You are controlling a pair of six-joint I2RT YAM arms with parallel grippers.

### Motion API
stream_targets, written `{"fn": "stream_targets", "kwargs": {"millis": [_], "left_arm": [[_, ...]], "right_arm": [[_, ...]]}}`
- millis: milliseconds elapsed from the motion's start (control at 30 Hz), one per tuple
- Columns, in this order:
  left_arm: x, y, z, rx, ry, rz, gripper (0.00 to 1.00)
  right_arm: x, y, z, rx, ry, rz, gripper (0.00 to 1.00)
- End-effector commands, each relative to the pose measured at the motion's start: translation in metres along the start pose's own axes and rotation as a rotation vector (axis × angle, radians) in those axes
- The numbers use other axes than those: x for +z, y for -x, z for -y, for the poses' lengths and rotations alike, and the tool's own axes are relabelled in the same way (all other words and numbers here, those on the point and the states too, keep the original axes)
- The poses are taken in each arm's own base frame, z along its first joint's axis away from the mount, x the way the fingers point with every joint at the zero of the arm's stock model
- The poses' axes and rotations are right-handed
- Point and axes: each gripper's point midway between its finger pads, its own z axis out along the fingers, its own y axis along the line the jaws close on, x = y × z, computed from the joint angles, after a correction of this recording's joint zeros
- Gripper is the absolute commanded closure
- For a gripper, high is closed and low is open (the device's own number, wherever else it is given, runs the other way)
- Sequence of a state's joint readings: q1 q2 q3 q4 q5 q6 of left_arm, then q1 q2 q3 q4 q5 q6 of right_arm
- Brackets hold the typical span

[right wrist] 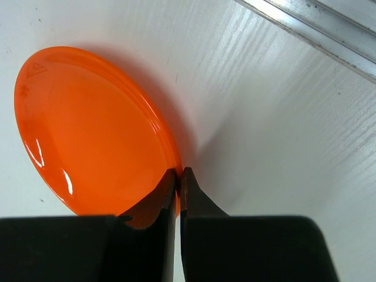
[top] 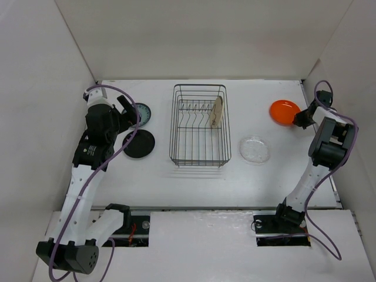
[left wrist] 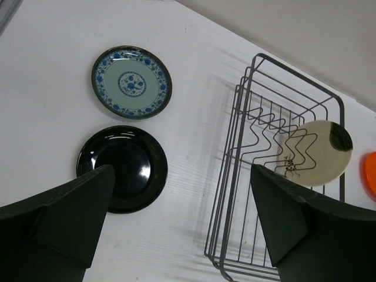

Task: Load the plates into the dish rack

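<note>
Right gripper [right wrist: 178,176] pinches the orange plate [right wrist: 88,129] by its rim, lower centre. Left gripper [left wrist: 181,176] hangs spread wide. Cream plate [left wrist: 320,153] stands in the dish rack [top: 188,147], mid-frame.

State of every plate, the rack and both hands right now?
teal plate: flat on table.
black plate: flat on table.
glass plate: flat on table.
cream plate: upright in dish rack.
orange plate: tilted, rim pinched by right hand.
dish rack: holds one plate.
left hand: open, empty.
right hand: shut on orange plate.
</note>
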State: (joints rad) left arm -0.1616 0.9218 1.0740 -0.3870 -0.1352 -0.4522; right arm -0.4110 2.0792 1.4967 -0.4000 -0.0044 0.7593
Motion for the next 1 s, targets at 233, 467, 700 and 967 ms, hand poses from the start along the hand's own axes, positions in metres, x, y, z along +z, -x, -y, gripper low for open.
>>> {"fn": "stream_targets", "kwargs": {"millis": [233, 467, 700, 967], "left_arm": [[0.002, 0.014, 0.009, 0.009, -0.021, 0.032, 0.00], [0.004, 0.012, 0.009, 0.010, -0.016, 0.024, 0.00], [0.010, 0.010, 0.009, 0.012, -0.012, 0.016, 0.00], [0.018, 0.004, 0.006, 0.008, 0.010, -0.004, 0.00]], "right_arm": [[-0.081, 0.019, -0.068, -0.110, 0.204, 0.187, 1.00], [-0.165, 0.033, -0.098, -0.231, 0.186, 0.388, 1.00], [-0.266, 0.010, -0.127, -0.395, 0.122, 0.626, 1.00], [-0.351, -0.056, -0.166, -0.611, 0.189, 0.687, 1.00]]}}
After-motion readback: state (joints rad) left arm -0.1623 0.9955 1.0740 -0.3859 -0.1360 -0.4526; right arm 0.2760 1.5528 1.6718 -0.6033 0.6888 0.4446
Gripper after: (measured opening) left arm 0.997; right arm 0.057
